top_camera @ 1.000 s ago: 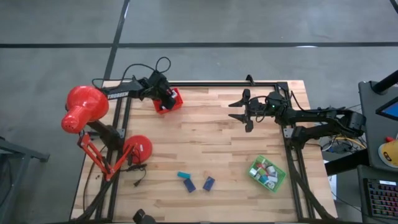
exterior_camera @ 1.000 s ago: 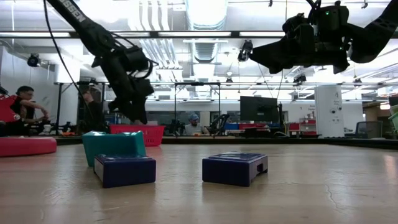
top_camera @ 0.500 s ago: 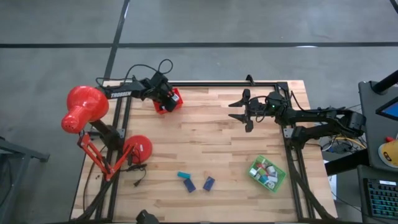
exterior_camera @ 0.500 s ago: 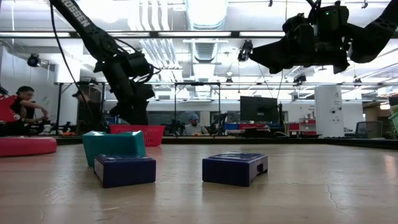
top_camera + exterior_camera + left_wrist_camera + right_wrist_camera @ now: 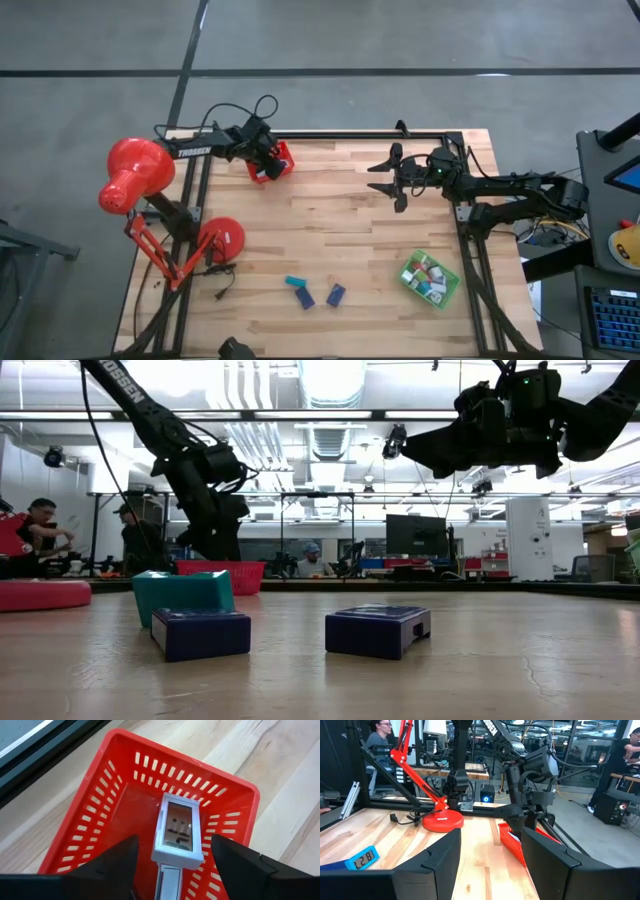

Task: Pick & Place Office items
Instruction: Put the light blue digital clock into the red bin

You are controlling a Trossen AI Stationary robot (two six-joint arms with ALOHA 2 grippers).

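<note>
A white office item [image 5: 177, 831] lies in the red tray [image 5: 120, 775], between the left tool's [image 5: 172, 855] spread fingers.

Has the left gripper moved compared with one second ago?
Yes, slightly. In the high view the left gripper now sits a bit lower over the red tray than before, jaws open over the white item.
</note>
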